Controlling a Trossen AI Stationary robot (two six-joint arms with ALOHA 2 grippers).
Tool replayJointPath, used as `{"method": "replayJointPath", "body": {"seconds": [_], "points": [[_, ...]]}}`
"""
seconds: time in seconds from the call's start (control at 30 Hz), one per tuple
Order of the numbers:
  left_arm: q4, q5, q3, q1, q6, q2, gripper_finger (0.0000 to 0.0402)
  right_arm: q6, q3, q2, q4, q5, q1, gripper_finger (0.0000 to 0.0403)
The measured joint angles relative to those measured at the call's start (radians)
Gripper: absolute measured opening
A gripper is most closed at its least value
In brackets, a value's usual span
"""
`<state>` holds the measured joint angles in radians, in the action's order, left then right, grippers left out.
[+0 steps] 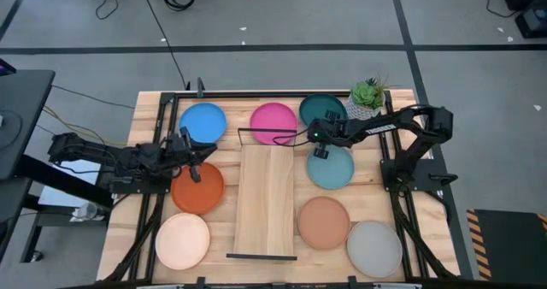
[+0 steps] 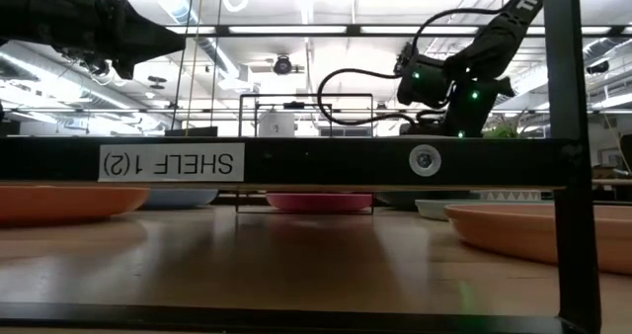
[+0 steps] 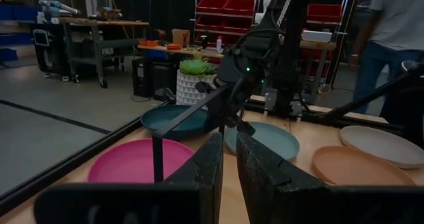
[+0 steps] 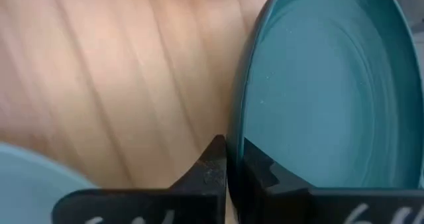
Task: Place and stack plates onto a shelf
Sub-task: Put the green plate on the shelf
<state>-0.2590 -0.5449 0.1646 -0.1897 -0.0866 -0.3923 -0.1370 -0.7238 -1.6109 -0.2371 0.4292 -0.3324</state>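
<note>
The shelf (image 1: 267,199) lies mid-table, a bare light-wood board with black rails at its far and near ends. Around it lie the blue (image 1: 202,122), magenta (image 1: 273,122), dark teal (image 1: 329,108), light blue (image 1: 335,171), orange-red (image 1: 201,193), cream-pink (image 1: 182,240), terracotta-peach (image 1: 323,222) and grey (image 1: 374,248) plates, all flat on the table but the dark teal one, which is tipped. My right gripper (image 1: 319,150), shut, points down between the dark teal and light blue plates. In its wrist view the right gripper (image 4: 228,159) sits at the dark teal plate's rim (image 4: 233,134). My left gripper (image 1: 193,161) is shut over the orange-red plate's far edge and holds nothing. My right gripper comes from above with shut fingers at the near rim of the dark teal plate (image 4: 233,134), which is tipped up at that rim. The rim is pinched between the fingers.
A white pot with a green plant (image 1: 369,97) stands at the far right corner, just right of the dark teal plate. The shelf's far rail (image 1: 267,131) rises near the magenta plate. A person (image 3: 397,25) stands in the room beyond the table.
</note>
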Motion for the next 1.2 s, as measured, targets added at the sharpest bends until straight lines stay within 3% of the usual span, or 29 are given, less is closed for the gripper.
{"method": "replayJointPath", "body": {"seconds": [0.17,0.5,0.73,0.87,0.93,1.1,1.2], "points": [[-0.026,0.002,0.000,-0.007,-0.003,0.000,0.0050,0.041,-0.002,0.066,-0.059,-0.006,0.058,0.0022],[-0.043,0.010,0.000,-0.007,-0.006,0.000,0.0050,0.270,-0.185,0.158,-0.436,-0.095,0.233,0.0021],[-0.042,0.147,0.000,-0.008,-0.007,0.001,0.0050,0.437,-0.330,0.130,-0.724,-0.117,0.478,0.0022],[-0.025,0.135,0.000,-0.006,-0.042,0.000,0.0050,0.424,-0.362,0.123,-0.736,-0.121,0.632,0.0022],[0.037,0.107,0.013,0.003,-0.090,0.000,0.0050,0.416,-0.369,0.123,-0.720,-0.121,0.697,0.0022],[0.453,0.098,0.172,0.061,-0.255,-0.017,0.0050,0.500,-0.387,0.123,-0.643,-0.145,0.795,0.0022],[0.633,0.113,0.265,0.086,-0.301,-0.052,0.0050,0.445,-0.391,0.103,-0.512,-0.121,0.818,0.0022]]}}
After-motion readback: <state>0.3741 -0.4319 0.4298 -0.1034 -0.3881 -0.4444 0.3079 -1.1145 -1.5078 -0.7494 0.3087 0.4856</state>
